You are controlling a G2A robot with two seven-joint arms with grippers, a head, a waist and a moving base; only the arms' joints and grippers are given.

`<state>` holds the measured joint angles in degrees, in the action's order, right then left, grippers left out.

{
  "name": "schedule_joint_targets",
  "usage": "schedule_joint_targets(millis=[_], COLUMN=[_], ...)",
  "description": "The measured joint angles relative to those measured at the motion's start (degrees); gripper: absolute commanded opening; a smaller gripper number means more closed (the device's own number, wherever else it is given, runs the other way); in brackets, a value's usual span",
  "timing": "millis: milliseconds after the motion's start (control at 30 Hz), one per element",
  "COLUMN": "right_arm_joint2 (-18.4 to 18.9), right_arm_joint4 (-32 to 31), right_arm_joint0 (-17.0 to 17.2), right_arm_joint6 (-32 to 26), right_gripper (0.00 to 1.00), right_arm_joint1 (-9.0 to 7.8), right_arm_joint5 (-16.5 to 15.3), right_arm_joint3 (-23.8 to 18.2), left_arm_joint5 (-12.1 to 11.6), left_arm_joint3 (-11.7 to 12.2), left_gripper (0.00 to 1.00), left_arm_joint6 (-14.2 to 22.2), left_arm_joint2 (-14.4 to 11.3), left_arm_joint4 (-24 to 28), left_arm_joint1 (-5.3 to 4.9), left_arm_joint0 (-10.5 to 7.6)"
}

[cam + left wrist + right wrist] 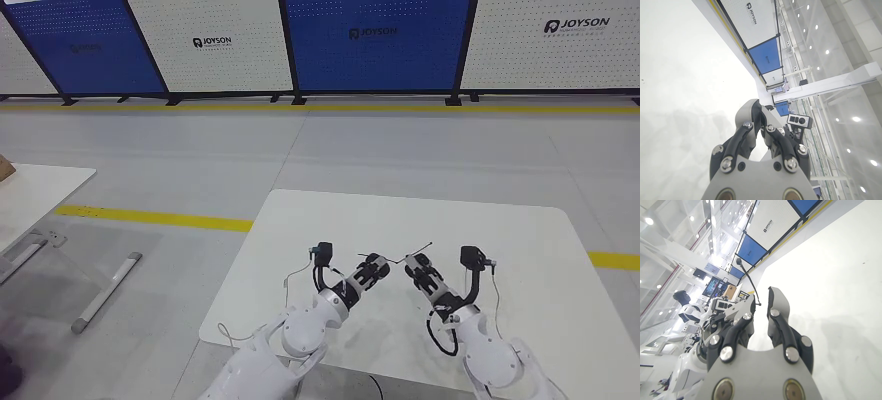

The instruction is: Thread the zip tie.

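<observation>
A thin black zip tie [415,252] hangs above the white table [500,225], slanting up and away over the two grippers. My left gripper [384,264] sits just right of centre, and its fingertips are pressed together [758,103] with what looks like the tie's end between the pads. Tip to tip with it is my right gripper [412,266]. In the right wrist view that gripper [762,296] stands open, with table showing through the gap. The zip tie [750,279] curves down beside its inner finger [753,305] and ends in a small black nub at the gap. No pad presses on it.
The table's front edge [300,355] lies close under both arms. A second white table [40,190] stands off to the left, and blue and white partition panels [380,45] line the back beyond a yellow floor line.
</observation>
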<state>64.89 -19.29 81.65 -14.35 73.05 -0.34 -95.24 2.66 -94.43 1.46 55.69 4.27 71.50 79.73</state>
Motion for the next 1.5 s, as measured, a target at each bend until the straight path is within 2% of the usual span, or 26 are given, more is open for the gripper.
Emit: schedule_joint_targets(millis=[233,633,700,767,833,867,967,1000,1067,1133,1333,1400,1500], right_arm_joint2=[-0.8,-1.6,-1.5,-1.4,-1.3,-1.3,-1.3,-1.3,-1.4,-1.3,-1.1,-1.0,-0.9], right_arm_joint4=[-0.6,-1.1,-1.0,-1.0,-1.1,-1.2,-1.9,-2.2,-2.3,-2.4,-2.8,-2.8,-2.9], right_arm_joint0=[-0.8,-1.7,-1.6,-1.5,-1.2,-1.1,-0.8,-0.6,-0.4,-0.2,0.4,0.6,0.8], right_arm_joint6=[-0.4,-1.7,-1.7,-1.5,-1.3,-1.2,-0.7,-0.4,0.0,0.1,0.2,0.2,0.4], right_gripper=[0.00,0.00,0.00,0.00,0.00,0.00,0.00,0.00,0.00,0.00,0.00,0.00,0.00], right_arm_joint1=[0.24,0.49,0.50,0.51,0.51,0.51,0.51,0.52,0.54,0.55,0.52,0.51,0.50], right_arm_joint5=[0.9,1.5,1.5,1.4,1.2,1.2,1.1,1.1,1.0,0.7,0.0,-0.2,-0.6], right_arm_joint3=[0.3,0.8,0.7,0.6,0.5,0.4,0.2,0.1,0.0,0.0,-0.1,-0.1,-0.2], left_arm_joint5=[0.3,-0.4,0.2,0.5,0.6,0.5,0.5,0.6,0.7,0.8,0.8,0.8,0.8], left_arm_joint3=[0.2,-0.9,-0.8,-0.7,-0.6,-0.6,-0.7,-0.7,-0.7,-0.6,-0.2,0.0,0.1], left_gripper=[0.00,0.00,0.35,0.59,0.72,0.73,0.71,0.67,0.47,0.37,0.21,0.00,0.00], left_arm_joint6=[1.0,2.1,2.3,2.4,2.5,2.5,2.4,2.3,2.2,2.0,1.8,1.7,1.6], left_arm_joint2=[0.0,1.1,1.3,1.4,1.4,1.4,1.4,1.3,1.1,0.8,0.3,0.2,0.0], left_arm_joint4=[-0.4,-0.9,-0.7,-0.5,-0.6,-0.7,-1.2,-1.6,-2.0,-2.4,-2.8,-2.9,-3.0], left_arm_joint1=[0.08,-0.05,-0.05,-0.03,-0.03,-0.03,-0.02,-0.01,0.02,0.07,0.26,0.32,0.41], left_arm_joint0=[-0.22,0.51,0.60,0.61,0.71,0.78,1.03,1.11,1.20,1.25,1.14,1.07,1.00])
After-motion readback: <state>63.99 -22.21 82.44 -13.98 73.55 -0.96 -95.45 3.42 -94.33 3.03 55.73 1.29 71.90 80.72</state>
